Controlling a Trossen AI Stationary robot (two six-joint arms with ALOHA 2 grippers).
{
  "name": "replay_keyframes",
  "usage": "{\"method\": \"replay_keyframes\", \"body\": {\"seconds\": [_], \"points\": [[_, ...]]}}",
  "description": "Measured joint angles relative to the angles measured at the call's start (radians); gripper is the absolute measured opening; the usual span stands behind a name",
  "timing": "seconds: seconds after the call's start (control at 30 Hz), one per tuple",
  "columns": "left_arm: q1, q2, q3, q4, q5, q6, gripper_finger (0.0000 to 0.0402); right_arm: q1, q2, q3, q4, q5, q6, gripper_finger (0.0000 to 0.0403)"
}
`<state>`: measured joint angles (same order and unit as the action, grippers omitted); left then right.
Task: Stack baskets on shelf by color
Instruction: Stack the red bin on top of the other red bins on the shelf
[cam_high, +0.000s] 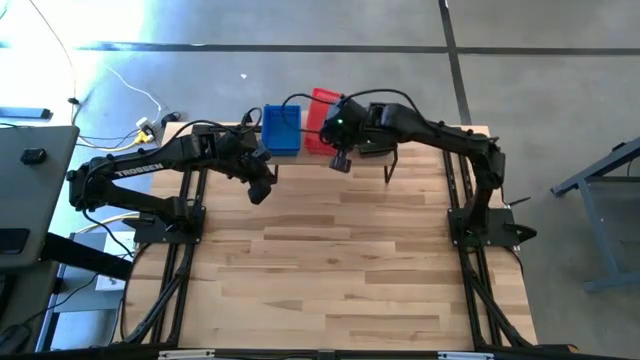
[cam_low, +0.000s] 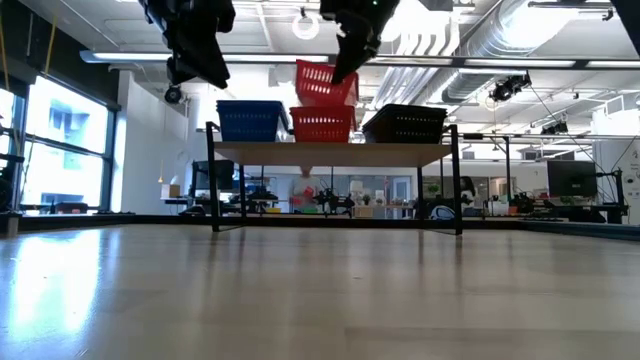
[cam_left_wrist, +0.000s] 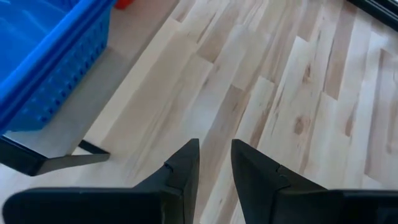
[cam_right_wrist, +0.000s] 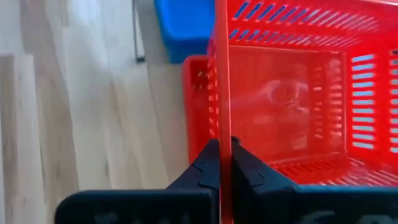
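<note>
One red basket (cam_low: 326, 82) hangs tilted at top centre, its wall pinched by the right gripper (cam_right_wrist: 224, 163), above the red stack (cam_low: 322, 124) on the shelf (cam_low: 330, 153). Next: level, lower, nest. Left gripper (cam_left_wrist: 214, 163) hangs slightly spread, empty.

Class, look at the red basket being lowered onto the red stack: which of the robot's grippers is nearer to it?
Right. The right gripper grips the tilted red basket by its wall, fingers shut on it. The left gripper hangs apart, in front of the blue baskets, holding nothing.

bright daylight from windows (cam_low: 60, 140) at left, pale glare across the tabletop (cam_low: 300, 290), overexposed concrete floor (cam_high: 150, 70) overhead, soft blur on close red basket wall (cam_right_wrist: 286, 81)
</note>
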<state>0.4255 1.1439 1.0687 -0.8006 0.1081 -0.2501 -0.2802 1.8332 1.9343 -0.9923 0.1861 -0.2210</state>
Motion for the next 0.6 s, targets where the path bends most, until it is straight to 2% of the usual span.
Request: {"method": "replay_keyframes", "body": {"seconds": [0.23,0.6], "points": [[0.001,0.001,0.000,0.003,-0.013,-0.006,0.0083,-0.004,0.038,-0.002,-0.051,-0.007,-0.051,0.0000],[0.020,0.001,0.000,0.005,-0.027,-0.008,0.0083,-0.008,0.047,-0.002,-0.081,0.066,-0.150,0.0000]]}}
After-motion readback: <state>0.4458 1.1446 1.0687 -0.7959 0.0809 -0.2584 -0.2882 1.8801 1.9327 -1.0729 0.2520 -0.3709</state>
